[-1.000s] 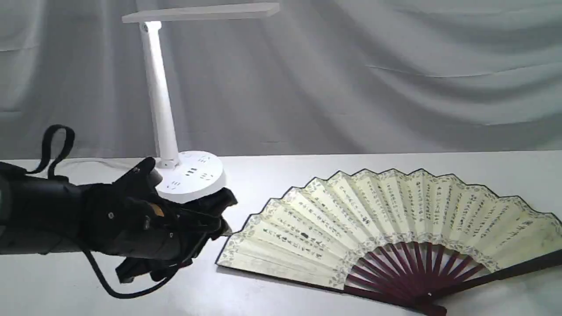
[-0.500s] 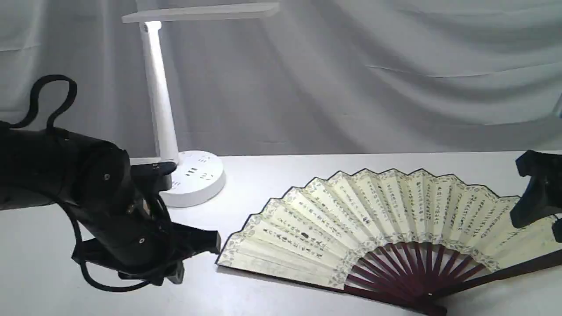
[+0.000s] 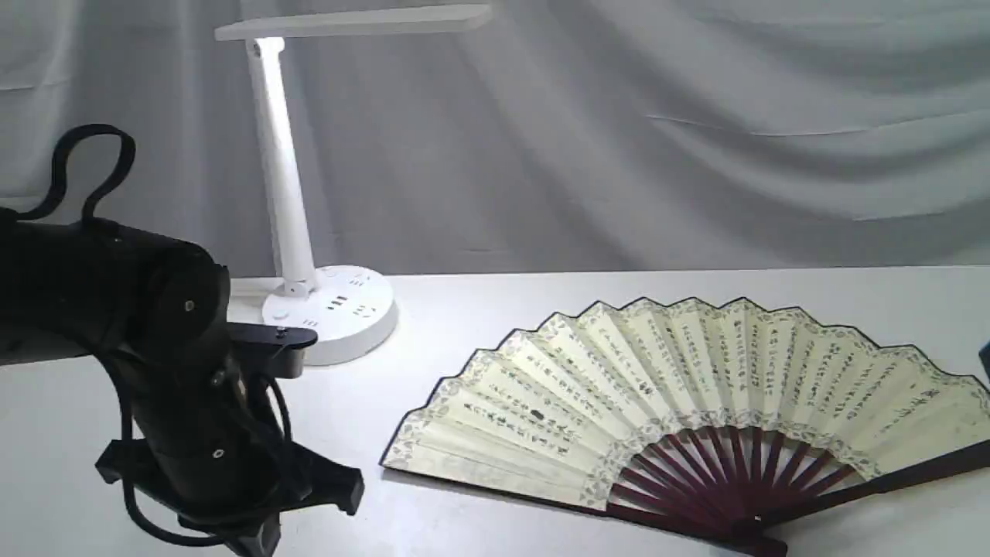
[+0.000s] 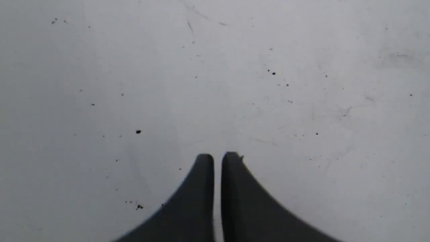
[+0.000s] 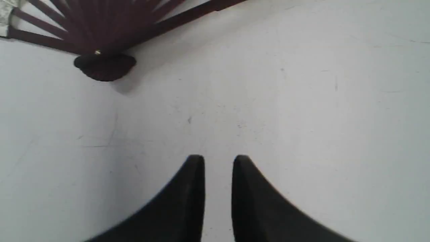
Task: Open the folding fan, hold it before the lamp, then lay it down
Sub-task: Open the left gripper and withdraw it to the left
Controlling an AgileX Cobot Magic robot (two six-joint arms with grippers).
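Observation:
The folding fan (image 3: 681, 387) lies spread open and flat on the white table (image 3: 495, 294), right of centre, its maroon ribs meeting at a pivot near the front edge. Behind it on the left stands the white lamp (image 3: 282, 170), its head lit. My left gripper (image 4: 217, 157) points down at bare tabletop, shut and empty, well left of the fan. In the right wrist view the fan's ribs and pivot (image 5: 100, 64) show beyond my right gripper (image 5: 218, 158), whose fingers stand a narrow gap apart with nothing between them. Neither gripper touches the fan.
My left arm (image 3: 178, 387) bulks large at the front left, just in front of the lamp's round base (image 3: 340, 313). A grey draped cloth (image 3: 619, 139) hangs behind the table. A sliver of my right arm (image 3: 986, 360) shows at the right edge.
My left arm has swung away from the fan's left tip, turning downward toward the front left. My right arm came into view over the fan's right side, then withdrew almost out of view.

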